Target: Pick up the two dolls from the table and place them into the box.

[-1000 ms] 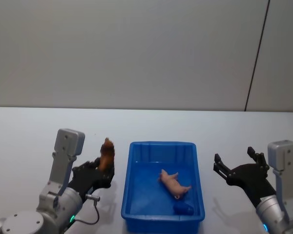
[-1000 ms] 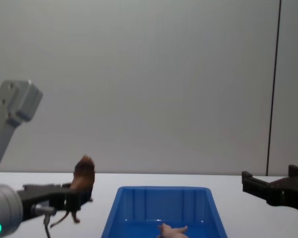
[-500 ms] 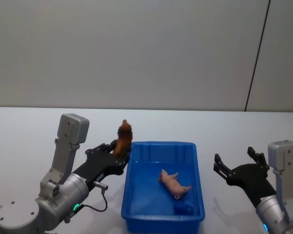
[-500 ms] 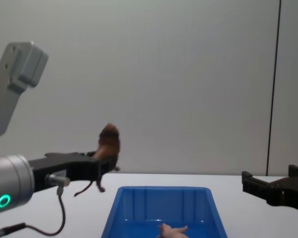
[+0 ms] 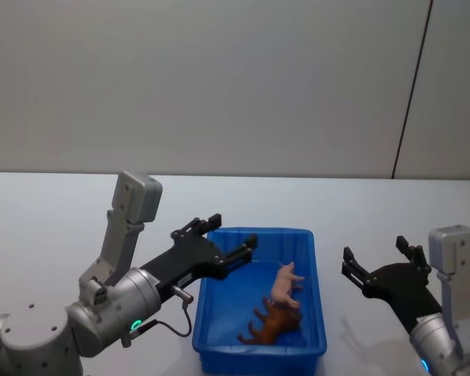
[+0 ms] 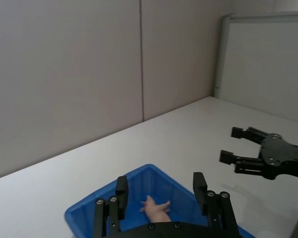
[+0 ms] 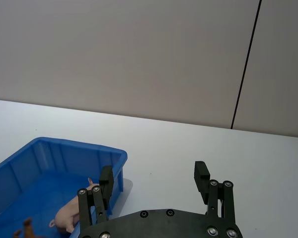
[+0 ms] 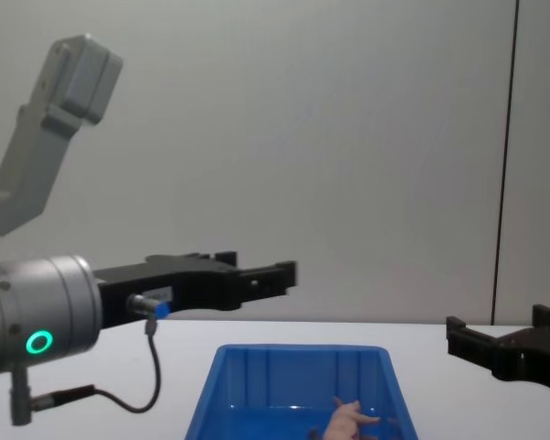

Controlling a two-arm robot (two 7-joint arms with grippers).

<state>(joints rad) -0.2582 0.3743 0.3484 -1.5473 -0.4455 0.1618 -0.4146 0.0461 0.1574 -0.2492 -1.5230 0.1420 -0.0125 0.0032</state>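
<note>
The blue box [image 5: 258,233] stands on the white table [image 5: 47,219] between my arms. Both dolls lie inside it: the pale pink one [image 5: 285,283] near the right wall and the brown one [image 5: 270,323] in front of it, close to the near wall. My left gripper [image 5: 233,235] hovers open above the box's far left corner with nothing between its fingers. My right gripper [image 5: 374,251] hangs open and empty to the right of the box. The left wrist view looks down past the left gripper [image 6: 160,186] onto the pink doll [image 6: 156,208] in the box [image 6: 89,210].
The box takes the middle of the tabletop, with bare white surface to its left, right and behind. A plain grey wall stands at the back, with a dark vertical seam [image 5: 411,90] on the right.
My left gripper carried the brown doll rightward over the box and opened. The brown doll now lies in the box, and the pink doll has shifted toward the right wall. The right arm stayed still.
</note>
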